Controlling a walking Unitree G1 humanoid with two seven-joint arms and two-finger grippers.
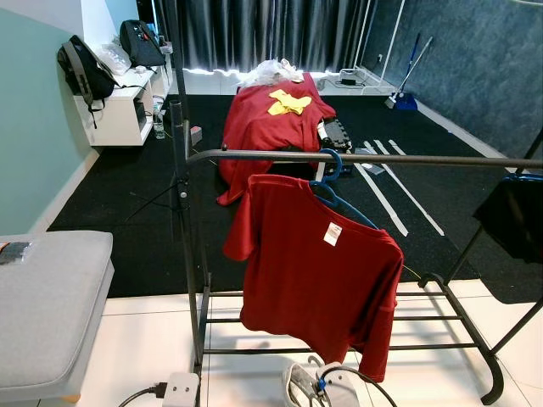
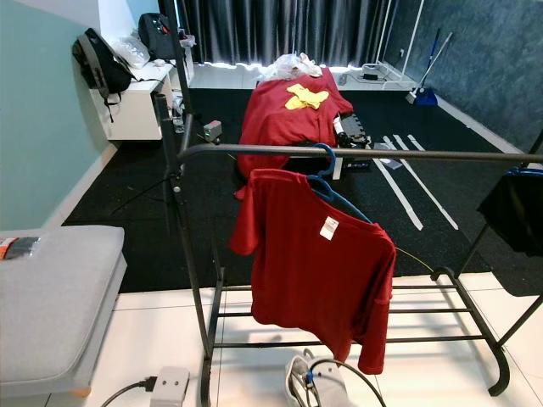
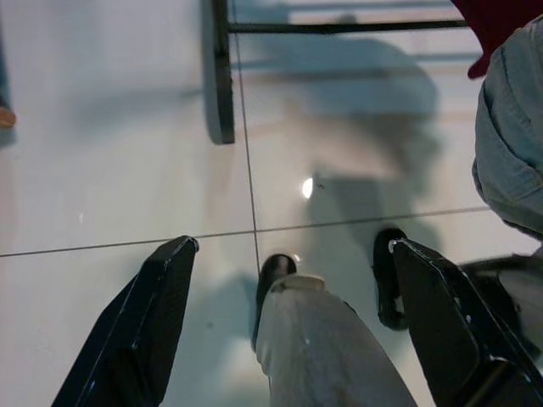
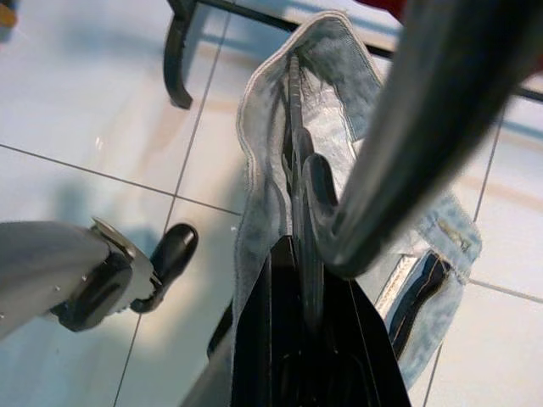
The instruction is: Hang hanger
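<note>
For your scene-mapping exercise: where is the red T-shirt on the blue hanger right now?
In the left eye view, the red T-shirt hangs on a blue hanger hooked over the clothes rack's top rail, near the middle, above the white tiled floor.

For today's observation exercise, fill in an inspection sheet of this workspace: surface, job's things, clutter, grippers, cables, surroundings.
Surface: white tiled floor near, black carpet beyond.
Job's things: red T-shirt on a blue hanger hooked over the black rack rail; a denim garment on a dark hanger.
Clutter: red cloth heap, backpack.
Grippers: left gripper open over the floor; right gripper shut on the denim garment's hanger.
Cables: power strip with its lead.
Surroundings: grey cushioned seat, dark curtains.
</note>
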